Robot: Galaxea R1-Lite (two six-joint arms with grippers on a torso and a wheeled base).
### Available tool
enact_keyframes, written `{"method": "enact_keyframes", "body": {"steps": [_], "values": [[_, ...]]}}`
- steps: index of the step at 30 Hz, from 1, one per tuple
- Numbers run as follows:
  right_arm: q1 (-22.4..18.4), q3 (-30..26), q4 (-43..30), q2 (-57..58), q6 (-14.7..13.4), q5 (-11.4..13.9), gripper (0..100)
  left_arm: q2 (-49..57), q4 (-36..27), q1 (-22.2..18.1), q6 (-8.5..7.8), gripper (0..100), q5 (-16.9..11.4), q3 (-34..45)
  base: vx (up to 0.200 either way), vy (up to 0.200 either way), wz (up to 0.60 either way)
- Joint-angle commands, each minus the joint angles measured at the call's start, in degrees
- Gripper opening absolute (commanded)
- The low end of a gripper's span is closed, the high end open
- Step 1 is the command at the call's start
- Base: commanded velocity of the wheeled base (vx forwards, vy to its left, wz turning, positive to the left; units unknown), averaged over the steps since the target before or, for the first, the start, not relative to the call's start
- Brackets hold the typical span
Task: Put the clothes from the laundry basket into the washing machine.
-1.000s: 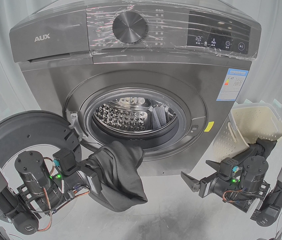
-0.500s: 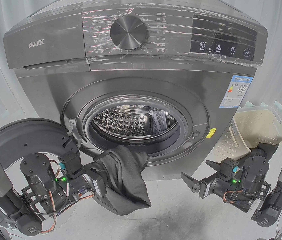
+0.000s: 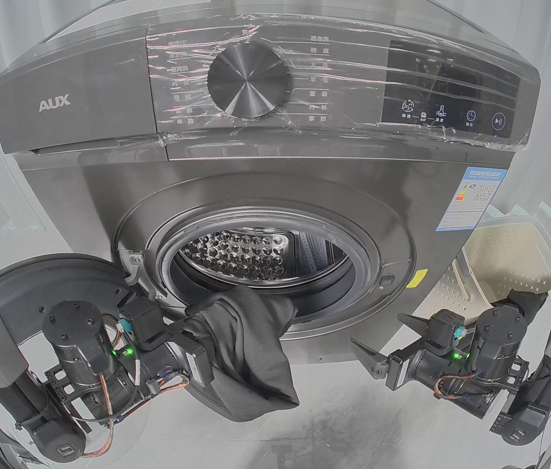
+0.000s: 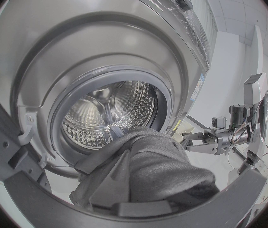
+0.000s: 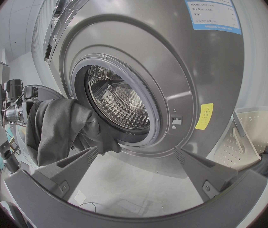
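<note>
**Step in hand:** loading one dark garment (image 3: 249, 350) into the washing machine (image 3: 301, 164).

**Left hand** (image 3: 202, 359): we record it as closed on the dark garment. The cloth drapes over it and hangs in a long fold toward the floor (image 3: 353, 425). The hand sits just before the lower lip of the drum opening (image 3: 256, 258), beside the swung-open door (image 3: 47, 288).

**Dark garment:** its upper fold lies at that lower lip. None of it is inside the drum yet.

**Right hand** (image 3: 375, 329): fingers (image 3: 368, 354) spread, holding nothing. It is low before the machine's right side, near the laundry basket (image 3: 516, 255).

**Laundry basket:** beside the machine, with a second dark piece (image 3: 526, 301) at its near rim.

**Handling note (our judgement):** we would raise the left hand until the hanging fold clears the lip, then carry it well into the drum before releasing. Letting go at the lip risks the cloth sliding back onto the floor. Soft fabric may catch on the hand, so we would withdraw slowly.
</note>
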State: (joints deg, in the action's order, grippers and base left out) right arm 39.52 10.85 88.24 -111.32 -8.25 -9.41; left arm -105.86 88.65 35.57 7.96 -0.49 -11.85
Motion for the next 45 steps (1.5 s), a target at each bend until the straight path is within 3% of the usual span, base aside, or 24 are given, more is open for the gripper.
{"method": "enact_keyframes", "body": {"steps": [1, 4, 8, 14, 17, 20, 23, 34, 40, 45], "values": [[0.8, 0.2, 0.0, 0.7, 0.1, 0.1, 100, -1.3, 0.0, 0.2, 0.04, 0, -0.2, -2.4, 0.000, 0.000, 0.00], [0.9, 0.4, 0.0, 0.7, 0.1, 0.1, 100, -4.3, 0.0, 0.3, -0.58, 0, -0.8, -4.1, 0.000, 0.000, 0.00], [0.9, 0.3, 0.0, 0.8, 0.1, 0.1, 100, -6.8, 0.0, 2.8, 1.00, 0, -3.0, -5.2, 0.000, 0.000, 0.00], [1.3, 0.3, 0.0, 0.8, 0.2, 0.0, 100, -13.7, 0.0, 3.1, 1.27, 0, -1.3, -14.9, 0.000, 0.000, 0.00], [1.6, 0.3, 0.0, 0.8, 0.1, 0.0, 100, -16.1, 0.0, 2.6, 2.06, 0, -0.4, -18.6, 0.000, 0.000, 0.00], [1.7, 0.5, 0.0, 0.8, 0.1, 0.1, 100, -18.8, 0.0, 1.3, 4.26, 0, 0.3, -22.1, 0.000, 0.000, 0.00], [1.7, 0.6, 0.0, 0.8, 0.1, 0.1, 100, -22.5, 0.0, 1.0, 4.78, 0, 0.8, -27.3, 0.000, 0.000, 0.00], [1.6, 0.7, 0.0, 0.8, 0.1, 0.1, 100, -31.1, -0.5, -0.4, 4.17, 0, 2.6, -39.5, 0.000, 0.000, 0.00], [1.8, 0.6, 0.0, 0.5, 0.0, 0.1, 100, -35.9, -3.5, -5.0, 3.03, 0, 2.6, -49.7, 0.000, 0.000, 0.00], [1.7, 0.6, 0.0, 0.3, 0.0, 0.1, 100, -36.7, -6.3, -6.1, 2.50, 0, 2.7, -54.4, 0.000, 0.000, 0.00]]}}
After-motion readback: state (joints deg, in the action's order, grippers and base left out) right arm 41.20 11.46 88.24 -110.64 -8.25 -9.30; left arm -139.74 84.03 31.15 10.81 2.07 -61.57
